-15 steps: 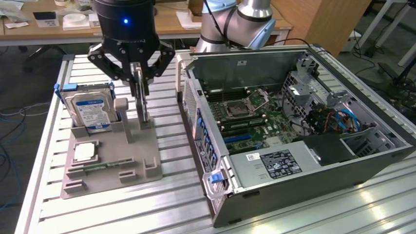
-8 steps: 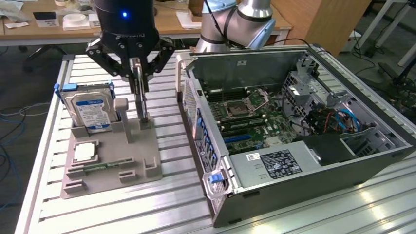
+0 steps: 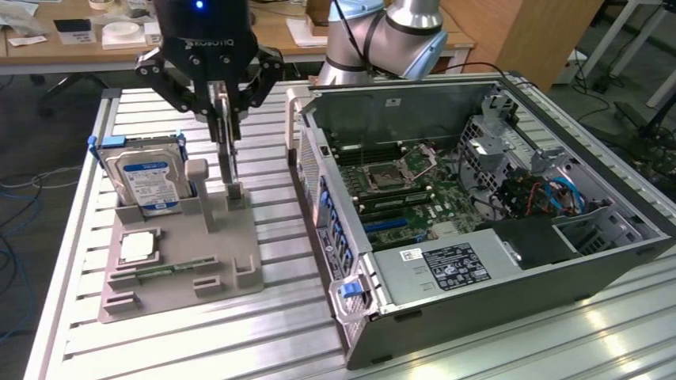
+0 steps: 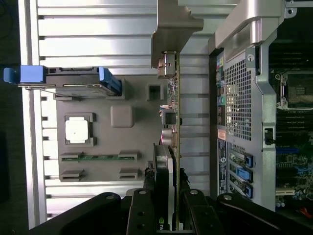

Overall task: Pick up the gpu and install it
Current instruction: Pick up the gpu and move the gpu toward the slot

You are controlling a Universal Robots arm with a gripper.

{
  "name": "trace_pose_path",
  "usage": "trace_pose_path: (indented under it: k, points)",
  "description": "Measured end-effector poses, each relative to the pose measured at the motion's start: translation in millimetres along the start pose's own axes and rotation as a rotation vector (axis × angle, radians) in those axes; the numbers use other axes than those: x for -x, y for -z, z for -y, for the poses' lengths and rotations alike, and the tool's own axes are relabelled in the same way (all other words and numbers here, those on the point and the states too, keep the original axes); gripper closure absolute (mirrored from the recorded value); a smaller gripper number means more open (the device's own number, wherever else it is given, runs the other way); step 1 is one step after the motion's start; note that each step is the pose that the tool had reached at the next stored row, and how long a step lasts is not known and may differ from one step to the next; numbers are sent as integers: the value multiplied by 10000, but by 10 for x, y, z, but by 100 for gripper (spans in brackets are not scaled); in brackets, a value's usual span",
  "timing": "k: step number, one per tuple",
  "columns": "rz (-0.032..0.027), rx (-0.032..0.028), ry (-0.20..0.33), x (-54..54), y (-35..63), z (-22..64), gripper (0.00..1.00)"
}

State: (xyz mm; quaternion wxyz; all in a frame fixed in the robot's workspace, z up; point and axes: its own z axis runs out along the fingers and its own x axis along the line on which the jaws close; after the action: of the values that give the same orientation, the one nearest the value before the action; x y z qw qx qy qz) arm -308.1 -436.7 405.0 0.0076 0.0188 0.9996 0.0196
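The gpu (image 3: pixel 227 158) is a thin dark card standing upright and seen edge-on. Its lower end is at the slot post of the grey parts holder (image 3: pixel 234 252); I cannot tell whether it still sits in the slot. My gripper (image 3: pixel 224 117) is directly above the holder, shut on the card's upper part, one finger on each face. In the wrist view the gpu (image 4: pixel 172 122) runs away from my gripper (image 4: pixel 165 183) to its silver-grey bracket (image 4: pixel 173 24). The open computer case (image 3: pixel 591 253) lies on its side at the exterior view's right, motherboard (image 3: pixel 423 198) exposed.
On the holder (image 4: pixel 122 142) stand a hard drive with a blue-white label (image 3: pixel 148 178), a square silver processor chip (image 3: pixel 139 247) and a green memory stick (image 3: pixel 158 271). The case's rear panel (image 4: pixel 239 88) is close beside the card. Everything rests on a ribbed aluminium table (image 3: pixel 211 340).
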Motion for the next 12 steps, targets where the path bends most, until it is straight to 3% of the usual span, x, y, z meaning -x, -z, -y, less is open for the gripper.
trace_pose_path:
  k: [12]
  points:
    - [-2, 9, 11, 1, 103, -4, 72]
